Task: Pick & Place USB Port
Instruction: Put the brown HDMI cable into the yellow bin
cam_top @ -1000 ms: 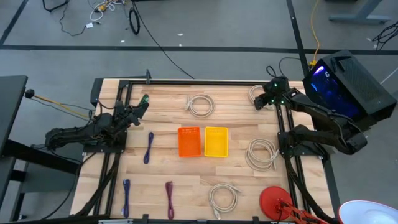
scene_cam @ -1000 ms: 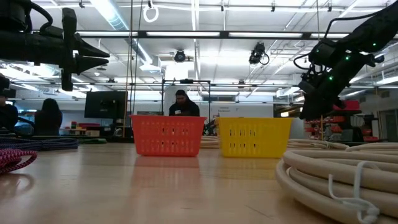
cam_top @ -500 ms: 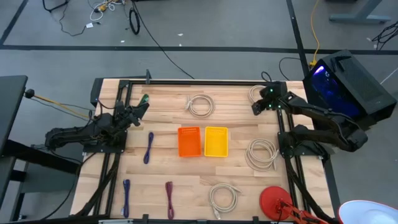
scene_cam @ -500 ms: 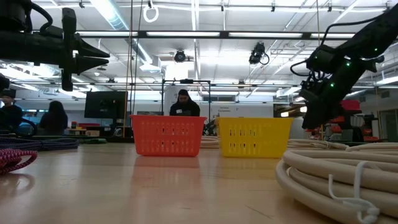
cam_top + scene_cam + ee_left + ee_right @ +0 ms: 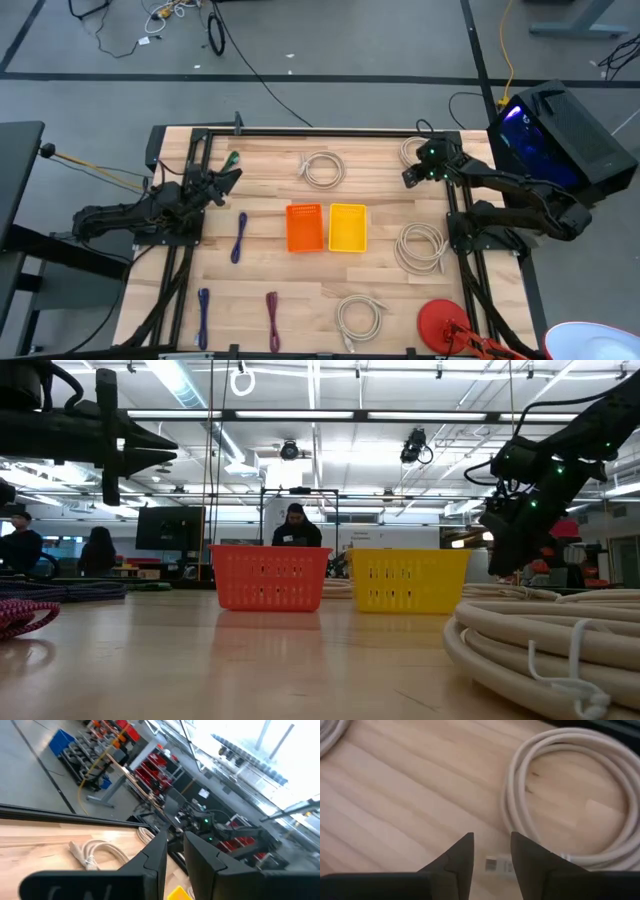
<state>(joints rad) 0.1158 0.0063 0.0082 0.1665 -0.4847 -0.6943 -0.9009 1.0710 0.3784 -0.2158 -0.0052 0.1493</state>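
My right gripper [image 5: 408,178] hovers low over the table's far right corner, next to a white cable coil [image 5: 408,148]. In the right wrist view its fingers [image 5: 491,851] are open. They stand above and on either side of the coil's [image 5: 509,795] white USB plug [image 5: 499,865], which lies flat on the wood. The low view shows this gripper [image 5: 508,565] a little above the tabletop. My left gripper [image 5: 232,172] waits raised over the far left of the table, fingers [image 5: 174,845] slightly open. An orange basket [image 5: 305,228] and a yellow basket [image 5: 347,227] stand side by side at the centre.
More white coils lie at far centre [image 5: 322,168], at right [image 5: 420,247] and at near centre [image 5: 360,317]. Purple and blue cable bundles [image 5: 239,237] [image 5: 203,310] [image 5: 272,315] lie on the left half. A red round object [image 5: 440,325] sits at the near right corner. People show in the room behind.
My right gripper has moved down toward the tabletop and a little toward the table's left and near side, ending beside the far right coil. The left arm has kept still.
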